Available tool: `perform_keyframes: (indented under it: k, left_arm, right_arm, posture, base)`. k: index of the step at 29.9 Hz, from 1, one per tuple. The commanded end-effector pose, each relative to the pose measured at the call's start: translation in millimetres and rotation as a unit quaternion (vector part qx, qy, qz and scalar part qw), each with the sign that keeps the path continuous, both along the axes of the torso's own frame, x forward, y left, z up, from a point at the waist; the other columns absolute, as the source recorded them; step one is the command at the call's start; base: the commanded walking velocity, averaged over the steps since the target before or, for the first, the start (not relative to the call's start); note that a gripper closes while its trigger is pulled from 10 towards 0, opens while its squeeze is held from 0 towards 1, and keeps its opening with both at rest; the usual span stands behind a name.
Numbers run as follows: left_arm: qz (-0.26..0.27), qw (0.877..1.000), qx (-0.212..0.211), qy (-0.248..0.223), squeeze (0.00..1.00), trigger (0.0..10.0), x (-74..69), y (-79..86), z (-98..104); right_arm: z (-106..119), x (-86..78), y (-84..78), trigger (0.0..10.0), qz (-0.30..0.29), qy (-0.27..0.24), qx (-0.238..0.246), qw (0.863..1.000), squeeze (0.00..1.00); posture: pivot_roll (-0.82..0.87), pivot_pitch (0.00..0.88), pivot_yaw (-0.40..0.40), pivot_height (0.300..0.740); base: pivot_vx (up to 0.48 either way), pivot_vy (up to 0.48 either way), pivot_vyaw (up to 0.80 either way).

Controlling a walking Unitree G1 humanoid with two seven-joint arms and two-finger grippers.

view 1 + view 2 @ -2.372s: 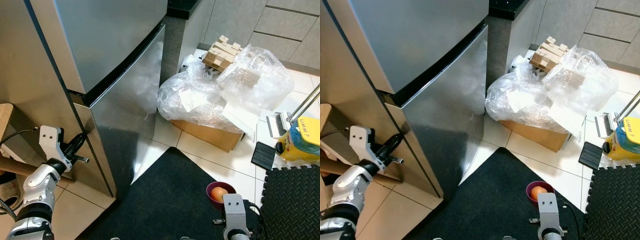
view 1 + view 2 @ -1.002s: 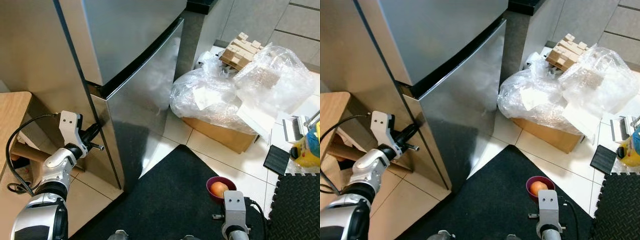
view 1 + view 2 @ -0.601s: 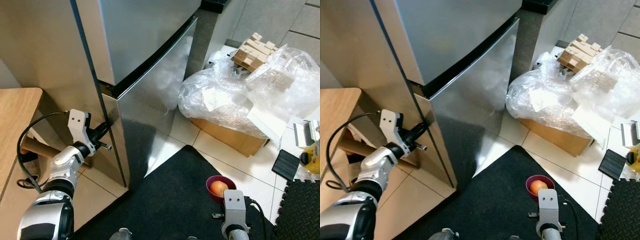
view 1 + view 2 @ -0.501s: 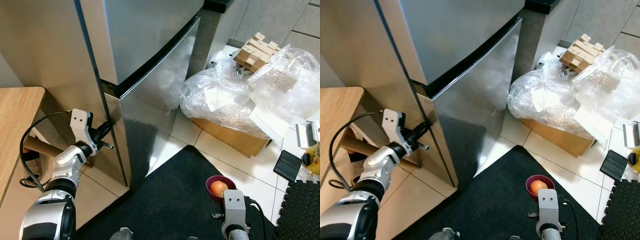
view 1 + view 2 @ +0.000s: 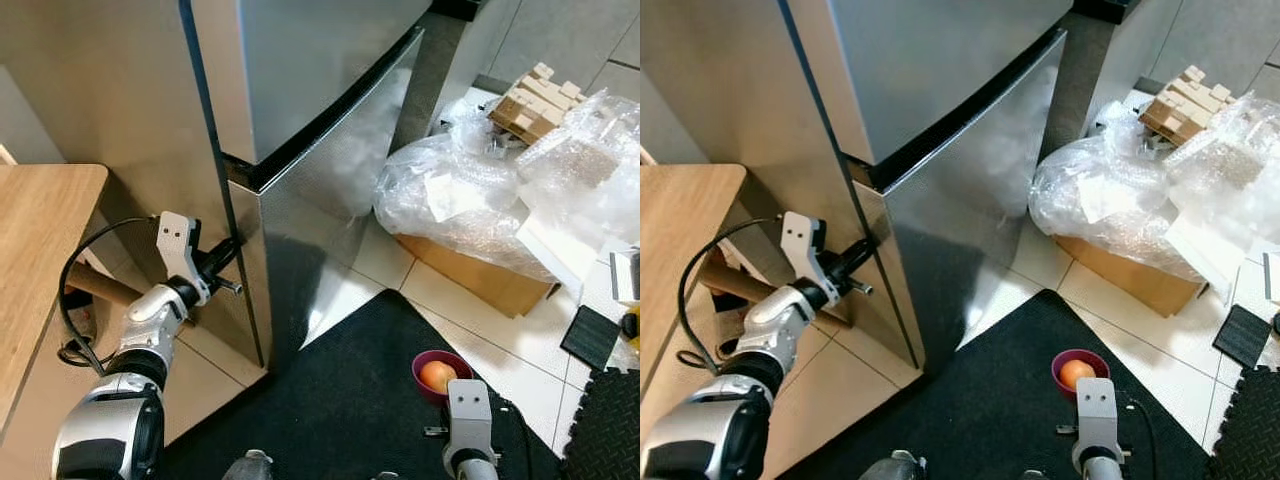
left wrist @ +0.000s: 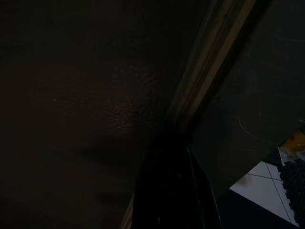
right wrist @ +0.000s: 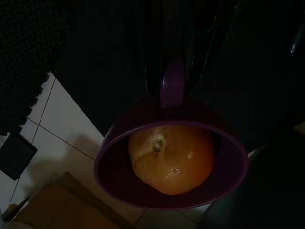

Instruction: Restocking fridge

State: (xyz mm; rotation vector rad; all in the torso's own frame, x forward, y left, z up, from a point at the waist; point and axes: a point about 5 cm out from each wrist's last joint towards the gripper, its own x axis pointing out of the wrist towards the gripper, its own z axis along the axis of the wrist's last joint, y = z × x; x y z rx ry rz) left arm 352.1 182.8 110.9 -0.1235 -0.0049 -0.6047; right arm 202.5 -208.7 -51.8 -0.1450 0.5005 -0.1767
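The steel fridge (image 5: 330, 180) stands ahead with both doors closed, a dark seam between upper and lower door. My left gripper (image 5: 228, 256) is shut, its black fingertips pressed against the lower door's left edge, just below the seam. In the left wrist view the fingers (image 6: 169, 191) lie along that dim edge. My right gripper (image 7: 172, 78) is shut on the handle of a purple cup (image 7: 171, 191), held low over the black mat. A tomato (image 7: 171, 160) lies in the cup (image 5: 440, 372).
A wooden table (image 5: 40, 250) and a cardboard tube (image 5: 95, 285) stand at my left beside the fridge. A cardboard box under bubble wrap (image 5: 480, 200) and wooden blocks (image 5: 535, 100) fill the floor right of the fridge. A black mat (image 5: 340, 400) lies underfoot.
The camera has moved, sliding the fridge rightward in view. My left gripper's tips have closed the small gap to the lower door's edge. The cup stays held.
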Motion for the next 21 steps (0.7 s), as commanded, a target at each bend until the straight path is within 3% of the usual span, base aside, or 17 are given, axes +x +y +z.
perform_keyframes:
  k: [1, 21]
  left_arm:
    - [-0.122, 0.992, 0.011, 0.011, 0.0, 10.0, -5.2, -50.8, -8]
    - [-0.184, 0.983, -0.006, 0.007, 0.0, 10.0, -9.8, -79.6, -7]
  right_arm:
    - [-1, -3.5, 0.4, 10.0, -0.001, -0.003, 0.001, 1.0, 0.0]
    - [-2, -6.2, -1.1, 10.0, -0.006, -0.002, 0.001, 1.0, 0.0]
  posture:
    - [-0.13, 0.194, 0.0, 0.731]
    - [-0.14, 0.185, 0.014, 0.731]
  base:
    - [0.0, 0.0, 0.0]
    - [0.0, 0.0, 0.0]
